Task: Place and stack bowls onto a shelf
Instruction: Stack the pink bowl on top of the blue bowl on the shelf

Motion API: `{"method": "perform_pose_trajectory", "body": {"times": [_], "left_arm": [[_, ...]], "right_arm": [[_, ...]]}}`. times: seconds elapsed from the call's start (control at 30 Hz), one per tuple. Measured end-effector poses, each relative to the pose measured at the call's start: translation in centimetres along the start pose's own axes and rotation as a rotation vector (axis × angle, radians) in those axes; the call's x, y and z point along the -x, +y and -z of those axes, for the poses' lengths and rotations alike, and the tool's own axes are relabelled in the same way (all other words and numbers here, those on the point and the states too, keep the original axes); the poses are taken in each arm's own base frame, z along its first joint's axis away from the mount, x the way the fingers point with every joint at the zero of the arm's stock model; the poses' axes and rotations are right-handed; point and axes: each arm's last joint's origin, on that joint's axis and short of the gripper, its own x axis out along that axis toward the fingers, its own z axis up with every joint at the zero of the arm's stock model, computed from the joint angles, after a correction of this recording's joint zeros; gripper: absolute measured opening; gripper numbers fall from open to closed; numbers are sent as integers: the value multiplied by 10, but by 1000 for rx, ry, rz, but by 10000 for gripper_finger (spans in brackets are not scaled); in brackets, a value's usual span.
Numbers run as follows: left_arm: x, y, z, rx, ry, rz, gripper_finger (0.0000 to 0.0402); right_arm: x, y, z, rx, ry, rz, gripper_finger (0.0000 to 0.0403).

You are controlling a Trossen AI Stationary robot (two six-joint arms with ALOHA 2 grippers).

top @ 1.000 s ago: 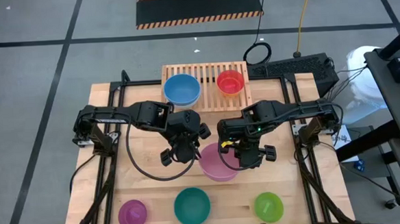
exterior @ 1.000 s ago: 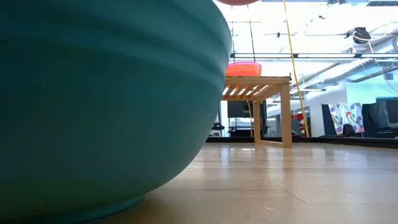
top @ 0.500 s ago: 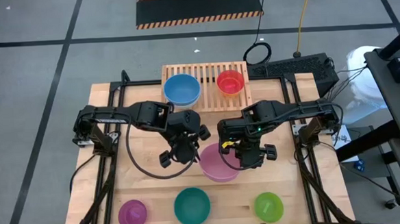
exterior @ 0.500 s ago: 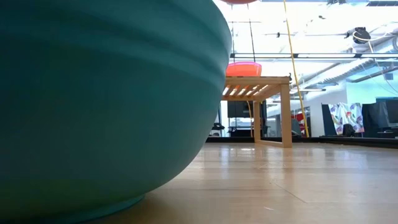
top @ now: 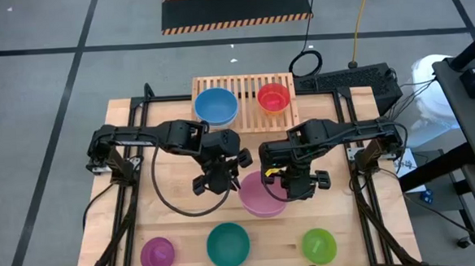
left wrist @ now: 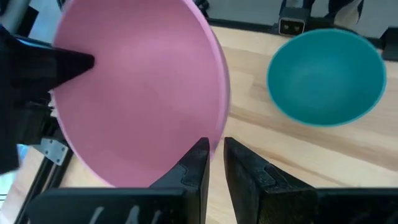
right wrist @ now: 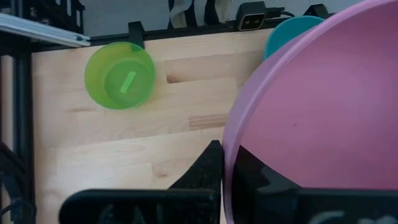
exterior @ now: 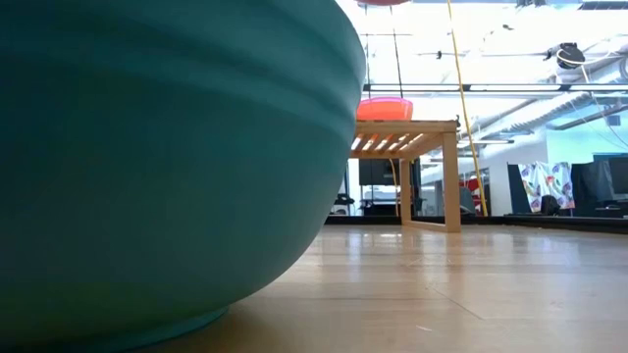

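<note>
Pink bowl point(top: 261, 194) is pinched at the rim by right gripper point(top: 282, 182) only; shelf point(top: 245, 124) lies beyond, middle slot free.

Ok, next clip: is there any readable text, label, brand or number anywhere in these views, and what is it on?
None can be read.
Green bowl: a pale rectangular sticker inside, with no legible print.
Striped floor mat: orange and black hazard stripes only, no words.
Pink bowl, teal bowl, shelf: plain, no markings.
</note>
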Motion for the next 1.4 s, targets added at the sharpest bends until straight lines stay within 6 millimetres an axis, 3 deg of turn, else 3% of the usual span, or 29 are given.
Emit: {"method": "perform_pose_trajectory", "body": {"times": [0.47,0.87,1.23,1.4], "left_arm": [[-2,1,3,-28,-8,1,56],[-2,2,1,-81,-22,-13,56],[0,2,1,-81,-13,-21,56],[5,1,-1,-80,-12,-38,56]], "right_arm": [[2,1,4,2,5,-11,0],[26,15,3,153,-60,47,0],[-2,8,16,94,-94,-23,0],[-4,5,17,105,-93,-9,0]]}}
